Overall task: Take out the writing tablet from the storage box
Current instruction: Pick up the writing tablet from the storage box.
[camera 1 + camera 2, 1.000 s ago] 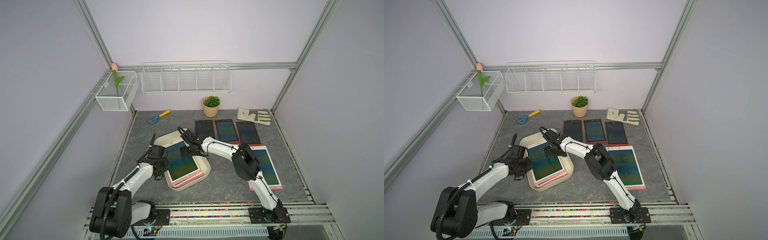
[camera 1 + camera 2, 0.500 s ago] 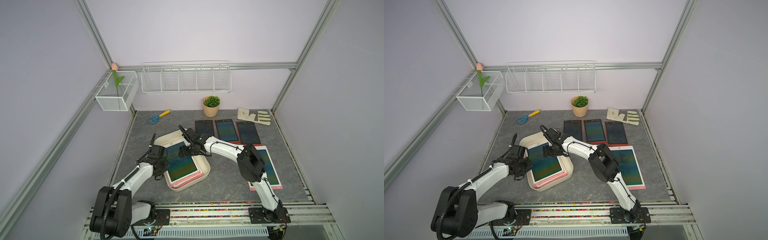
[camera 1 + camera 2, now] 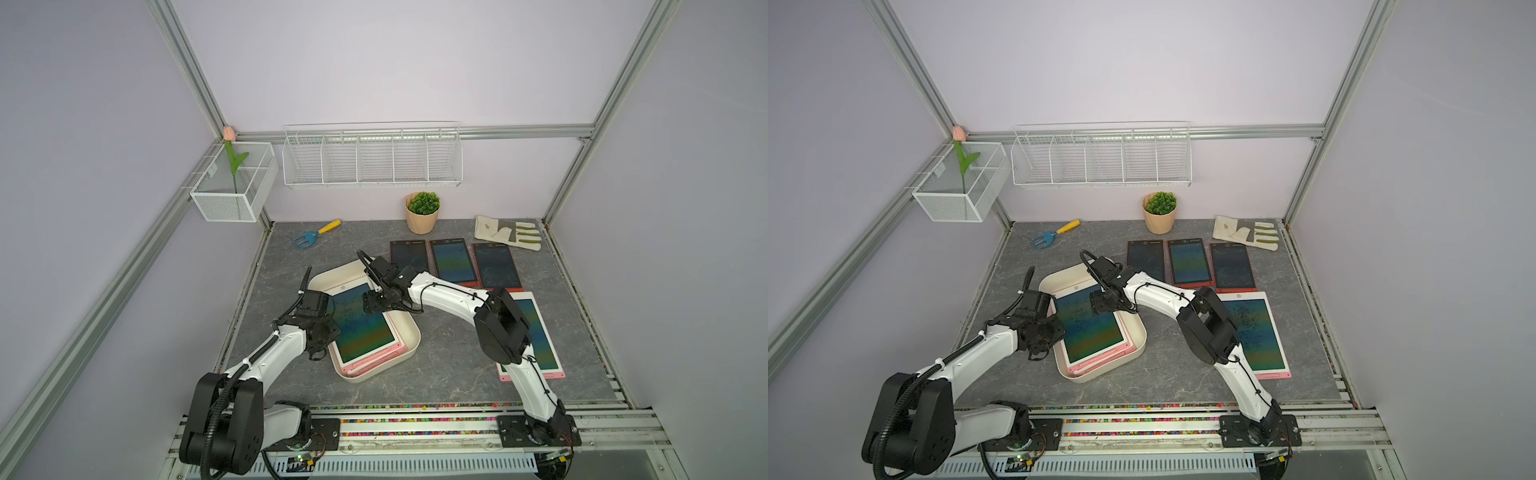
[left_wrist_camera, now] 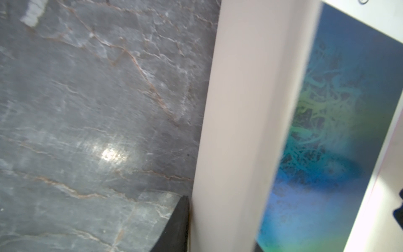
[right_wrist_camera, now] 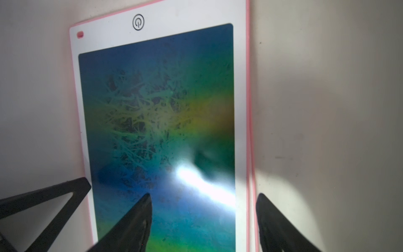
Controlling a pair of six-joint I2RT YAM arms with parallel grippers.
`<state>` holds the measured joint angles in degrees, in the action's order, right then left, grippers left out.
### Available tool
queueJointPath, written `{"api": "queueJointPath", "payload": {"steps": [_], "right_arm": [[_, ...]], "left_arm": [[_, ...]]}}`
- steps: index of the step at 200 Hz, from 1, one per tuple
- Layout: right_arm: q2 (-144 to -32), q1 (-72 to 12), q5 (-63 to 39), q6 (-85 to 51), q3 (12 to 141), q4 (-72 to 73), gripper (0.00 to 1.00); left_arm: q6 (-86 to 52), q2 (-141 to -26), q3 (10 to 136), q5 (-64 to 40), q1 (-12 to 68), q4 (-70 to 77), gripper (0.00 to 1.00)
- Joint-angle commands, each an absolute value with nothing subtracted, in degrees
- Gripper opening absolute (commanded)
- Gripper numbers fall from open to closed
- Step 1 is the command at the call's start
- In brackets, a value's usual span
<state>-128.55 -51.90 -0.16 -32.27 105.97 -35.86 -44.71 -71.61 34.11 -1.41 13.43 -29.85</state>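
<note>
The storage box [image 3: 415, 341] [image 3: 1143, 337] is a shallow cream bin left of the table's middle. It holds stacked pink-edged writing tablets; the top writing tablet [image 3: 361, 328] [image 3: 1090, 332] [image 5: 157, 109] has a blue-green screen. My left gripper [image 3: 328, 332] [image 3: 1054, 328] clamps the box's left wall [image 4: 239, 109]. One finger [image 4: 177, 224] presses on the outside and the other is hidden behind the wall. My right gripper [image 3: 371, 303] [image 3: 1100, 305] [image 5: 205, 207] is open and low inside the box. One fingertip is over the screen and the other is past the tablet's pink edge.
Three small red-framed tablets [image 3: 453, 262] lie in a row behind the box. A large pink tablet [image 3: 536, 332] lies partly under the right arm. A plant pot [image 3: 422, 212], a glove [image 3: 507, 232] and a blue rake [image 3: 316, 235] sit at the back. A wire rack [image 3: 372, 160] and a mesh basket [image 3: 235, 183] hang above.
The right gripper has risen a little. The left gripper and the box have stayed where they were.
</note>
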Motion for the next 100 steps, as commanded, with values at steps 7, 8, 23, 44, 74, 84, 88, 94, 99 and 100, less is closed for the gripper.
{"api": "queueJointPath", "payload": {"steps": [7, 8, 23, 44, 74, 84, 88, 94, 99, 100], "right_arm": [[-131.1, -51.7, 0.3, -31.8, 106.7, -37.0, 0.76], [-131.2, -51.7, 0.3, -31.9, 106.7, -37.0, 0.76], [-131.9, -51.8, -0.3, -32.3, 106.7, -36.3, 0.76], [-132.9, -51.8, -0.8, -32.5, 106.9, -35.9, 0.76], [-133.3, -51.8, -1.8, -32.9, 106.8, -35.6, 0.76], [-133.3, -51.8, -2.2, -32.9, 106.8, -35.5, 0.76], [-133.3, -51.8, -2.0, -32.9, 106.8, -35.6, 0.76], [-133.1, -51.9, -1.6, -32.8, 106.8, -35.8, 0.76], [-132.9, -52.0, -1.1, -32.8, 106.8, -35.9, 0.76], [-132.8, -52.0, -1.0, -32.8, 106.7, -35.9, 0.76]], "left_arm": [[-44.2, -71.9, 33.8, -1.2, 13.2, -28.7, 0.28], [-44.2, -71.9, 33.8, -1.2, 13.2, -28.7, 0.28], [-44.2, -71.8, 33.8, -1.2, 13.2, -28.8, 0.28], [-44.3, -71.9, 33.8, -1.2, 13.2, -28.8, 0.28], [-44.1, -72.0, 33.8, -1.2, 13.2, -28.6, 0.28], [-44.1, -72.1, 33.8, -1.3, 13.1, -28.4, 0.28], [-44.1, -72.2, 33.7, -1.3, 13.2, -28.4, 0.28], [-44.1, -72.2, 33.7, -1.4, 13.2, -28.3, 0.28], [-44.1, -72.3, 33.6, -1.5, 13.2, -28.2, 0.28], [-44.1, -72.3, 33.6, -1.4, 13.1, -28.2, 0.28]]}}
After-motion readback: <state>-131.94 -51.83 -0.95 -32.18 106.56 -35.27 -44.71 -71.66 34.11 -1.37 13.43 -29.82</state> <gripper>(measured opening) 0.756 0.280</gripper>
